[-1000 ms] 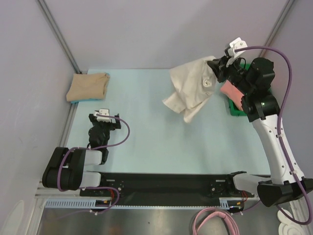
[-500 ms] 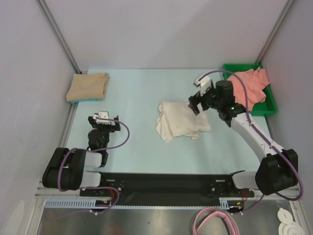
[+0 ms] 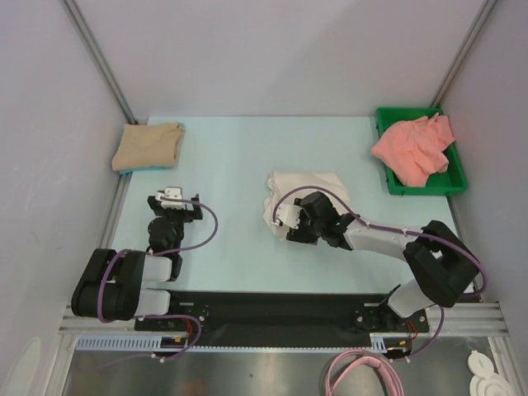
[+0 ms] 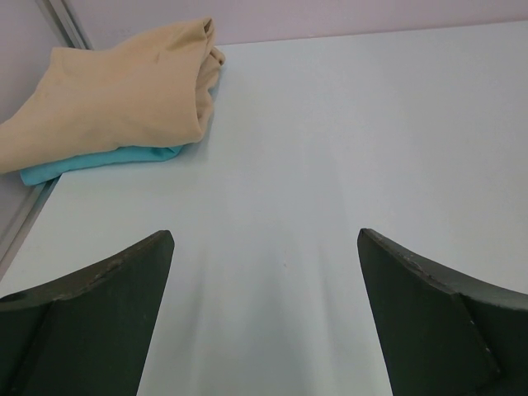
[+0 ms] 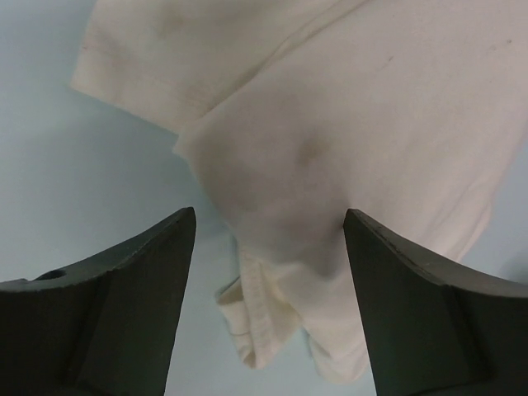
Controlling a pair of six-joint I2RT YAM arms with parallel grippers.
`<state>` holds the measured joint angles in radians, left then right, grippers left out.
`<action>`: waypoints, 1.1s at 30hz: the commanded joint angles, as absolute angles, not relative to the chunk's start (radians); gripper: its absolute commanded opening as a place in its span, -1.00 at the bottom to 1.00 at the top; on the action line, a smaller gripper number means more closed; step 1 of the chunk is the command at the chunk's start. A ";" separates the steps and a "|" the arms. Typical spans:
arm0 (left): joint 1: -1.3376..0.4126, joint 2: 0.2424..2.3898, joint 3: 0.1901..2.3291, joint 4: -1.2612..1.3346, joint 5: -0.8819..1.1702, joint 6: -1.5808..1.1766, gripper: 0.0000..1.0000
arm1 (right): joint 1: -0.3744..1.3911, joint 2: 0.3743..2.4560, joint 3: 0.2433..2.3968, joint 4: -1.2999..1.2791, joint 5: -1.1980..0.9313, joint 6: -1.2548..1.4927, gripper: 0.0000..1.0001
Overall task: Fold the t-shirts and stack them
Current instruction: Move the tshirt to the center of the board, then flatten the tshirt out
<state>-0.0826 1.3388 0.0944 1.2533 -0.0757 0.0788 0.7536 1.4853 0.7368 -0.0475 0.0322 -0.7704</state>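
Showing cream t-shirt (image 3: pixel 318 183), held aloft beside green tray (image 3: pixel 429 190) one second ago, now crumpled at table (image 3: pixel 239 148) centre. Right gripper (image 3: pixel 290 216) let go, jaws apart, low over near edge. Left gripper (image 3: pixel 171 198) unmoved, jaws wide, empty. Likely next: spread flat, fold.

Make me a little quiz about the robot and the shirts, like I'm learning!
1. Fill in the colour: the tan shirt rests on a ____ cloth.
2. True or false: the pink shirt lies in the green tray.
3. Which shirt is under the right arm's fingers? A tan, B cream-white shirt, C pink.
Key: 1 blue; 2 true; 3 B.
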 commanded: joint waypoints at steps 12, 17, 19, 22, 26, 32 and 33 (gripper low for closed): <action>-0.075 1.330 0.120 1.270 -0.081 0.057 1.00 | 0.805 1.462 0.828 0.133 0.291 -0.900 -1.00; -0.075 1.330 0.121 1.272 -0.083 0.058 1.00 | 0.729 1.303 0.937 0.138 0.244 -0.937 -1.00; -0.075 1.331 0.120 1.272 -0.083 0.057 1.00 | 0.694 1.270 0.998 0.150 0.230 -0.927 -1.00; -0.075 1.331 0.121 1.270 -0.083 0.057 1.00 | 0.621 1.288 1.048 0.195 0.235 -0.933 -1.00; -0.075 1.331 0.121 1.270 -0.080 0.058 1.00 | 0.529 1.429 1.161 0.249 0.213 -0.920 -1.00; -0.075 1.330 0.118 1.275 -0.083 0.057 1.00 | 0.587 1.620 1.304 0.337 0.245 -0.994 -1.00; -0.075 1.331 0.118 1.275 -0.084 0.058 1.00 | 0.624 1.659 1.342 0.345 0.259 -1.014 -1.00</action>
